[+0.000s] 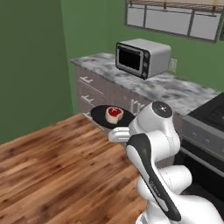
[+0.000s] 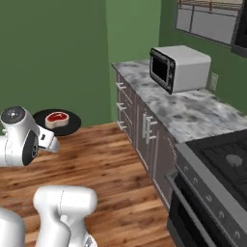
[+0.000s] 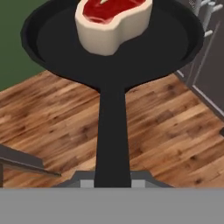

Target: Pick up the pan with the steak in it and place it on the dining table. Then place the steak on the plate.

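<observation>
Pan (image 1: 112, 116) in the air, folks, carried out over the wooden floor (image 1: 52, 166), steak (image 1: 114, 113) sitting near its middle! In the hand view the long handle (image 3: 112, 135) runs straight down into the end effector (image 3: 112, 181). The fingertips show on either side of it, and a pan hanging over bare floor tells me they are clamped on that handle's end.

Sliding right: cabinets (image 1: 94, 89) just behind the pan, a marbled worktop (image 1: 175, 89) above them carrying a microwave (image 1: 142, 57), then the stove (image 2: 222, 164) at the far right. No dining table or plate anywhere in shot.

Now the danger. All the weight hangs far out from a grip at the handle tip, so a sharp swing or a hard turn of the base could, I reckon, twist the pan in the fingers and tip it. The steak lies loose; any tilt could slide it to the rim and onto the floor. The pan's edge is also near the cabinets, so a careless sweep might clip them.

The arm itself: folded, elbow high, forearm reaching forward, wrist level, pan flat.
</observation>
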